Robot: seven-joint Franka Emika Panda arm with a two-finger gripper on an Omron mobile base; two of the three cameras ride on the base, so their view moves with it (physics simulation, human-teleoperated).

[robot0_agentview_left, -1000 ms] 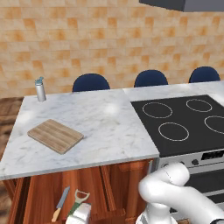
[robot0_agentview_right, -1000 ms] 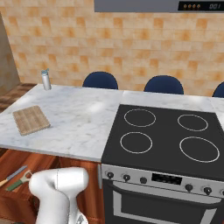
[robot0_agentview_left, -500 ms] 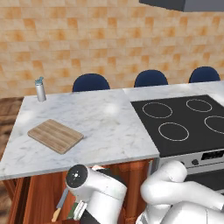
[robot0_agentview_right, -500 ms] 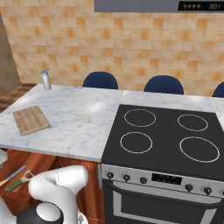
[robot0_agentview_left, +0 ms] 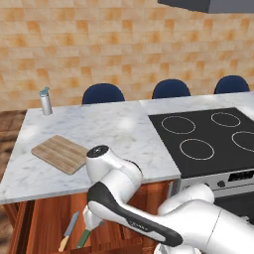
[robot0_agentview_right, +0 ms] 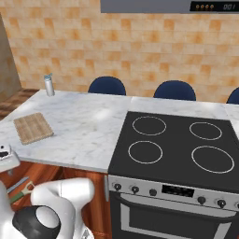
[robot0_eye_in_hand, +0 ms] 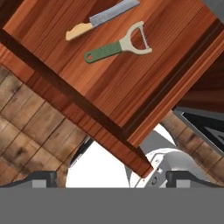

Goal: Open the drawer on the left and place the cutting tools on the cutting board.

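The arm folds forward and down from the base, its elbow raised above the counter edge in the left base view and its forearm dropping toward the open drawer (robot0_agentview_left: 44,223) below the marble counter (robot0_agentview_left: 99,129). The hand points down over the drawer; its claw (robot0_eye_in_hand: 111,177) stands wide, the two dark tips far apart and holding nothing. In the hand view the drawer's wooden floor lies slanted across the picture. The knife (robot0_eye_in_hand: 101,19) and the peeler (robot0_eye_in_hand: 118,46) lie in it side by side, close but apart, both untouched. The cutting board (robot0_agentview_left: 60,154) rests flat on the counter's left part with nothing on it, near a small grey bottle (robot0_agentview_left: 46,101) at the back
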